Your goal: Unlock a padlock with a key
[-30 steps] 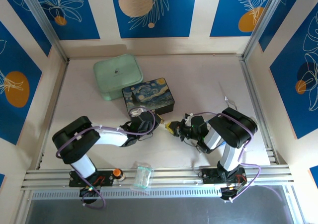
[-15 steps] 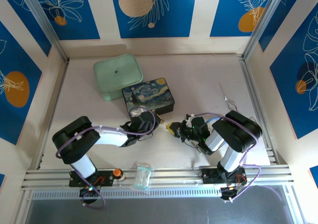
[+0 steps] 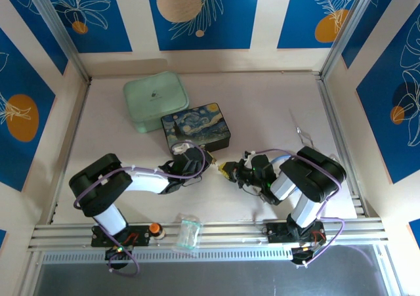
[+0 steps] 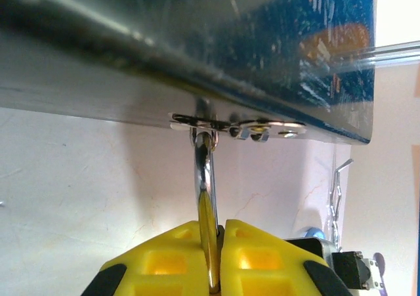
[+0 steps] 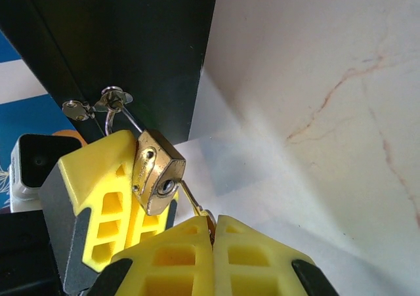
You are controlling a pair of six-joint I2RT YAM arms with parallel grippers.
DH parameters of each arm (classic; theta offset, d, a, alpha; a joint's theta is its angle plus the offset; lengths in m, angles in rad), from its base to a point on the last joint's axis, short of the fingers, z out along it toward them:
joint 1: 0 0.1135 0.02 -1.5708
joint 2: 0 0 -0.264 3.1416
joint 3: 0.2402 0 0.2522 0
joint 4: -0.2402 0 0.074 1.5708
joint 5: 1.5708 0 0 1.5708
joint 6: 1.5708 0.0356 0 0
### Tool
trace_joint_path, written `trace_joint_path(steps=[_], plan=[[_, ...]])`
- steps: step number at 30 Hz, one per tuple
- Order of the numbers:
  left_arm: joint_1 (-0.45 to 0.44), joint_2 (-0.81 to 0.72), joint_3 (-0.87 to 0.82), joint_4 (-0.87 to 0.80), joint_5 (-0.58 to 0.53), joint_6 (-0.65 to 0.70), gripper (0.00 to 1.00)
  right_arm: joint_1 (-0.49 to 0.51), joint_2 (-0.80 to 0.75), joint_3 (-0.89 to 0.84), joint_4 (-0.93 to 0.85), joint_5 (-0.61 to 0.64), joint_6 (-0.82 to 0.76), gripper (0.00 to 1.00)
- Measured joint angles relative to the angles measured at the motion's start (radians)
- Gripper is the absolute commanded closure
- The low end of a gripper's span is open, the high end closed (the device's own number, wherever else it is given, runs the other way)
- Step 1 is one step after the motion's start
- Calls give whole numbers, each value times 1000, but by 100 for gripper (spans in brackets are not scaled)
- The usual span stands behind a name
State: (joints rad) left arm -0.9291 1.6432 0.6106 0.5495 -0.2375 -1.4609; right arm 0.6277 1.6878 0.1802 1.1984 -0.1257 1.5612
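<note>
The padlock (image 5: pixel 157 171) is held between the two arms, on the near side of the painted box (image 3: pixel 195 126) by its right corner, and appears to be just clear of the worktop (image 3: pixel 262 105). The left fingers (image 4: pixel 177 250) are clamped on its brass body, which is seen edge-on between them, and the silver shackle (image 4: pixel 203 168) rises out of the grip. The right fingers (image 5: pixel 249 250) are pressed together on the head of the key (image 5: pixel 192 199). Its thin shaft runs up to the keyhole in the padlock's end face, but how deep it sits cannot be told.

Both things are judged light, stiff and hard, with smooth metal faces that may slip against plastic fingers. The padlock is best taken across its flat sides, as it is here, so that the keyhole is left free and a twist can be resisted. The key is best pinched flat on its head. Its shaft is thin and could bend or ride out if turned off-axis, so a turn about the shaft's own line is called for. The shackle is hung through the metal clasp on the painted box.

The painted box is shut, so its contents are hidden. The mint-green box (image 3: pixel 155 101), just beside it to the far left, is also lidded. Nothing can be made out in the clear cup (image 3: pixel 189 233) at the near rail.
</note>
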Motion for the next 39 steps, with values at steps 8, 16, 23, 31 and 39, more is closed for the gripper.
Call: trace_joint_path(steps=[8,16,23,31,39], plan=[[-1,0,4,-10,0,0,100,2,-49,-5,-40,24,-2,100],[-1,2,4,-1,0,-7,100,6,-48,-1,-41,21,-12,100],[-1,2,-6,21,-12,-19,100,6,-14,13,-16,11,-9,100],[-1,15,-8,48,-26,-27,100,-14,29,24,29,-23,-7,100],[4,41,-8,80,-30,-38,100,-64,129,56,98,-146,-8,100]])
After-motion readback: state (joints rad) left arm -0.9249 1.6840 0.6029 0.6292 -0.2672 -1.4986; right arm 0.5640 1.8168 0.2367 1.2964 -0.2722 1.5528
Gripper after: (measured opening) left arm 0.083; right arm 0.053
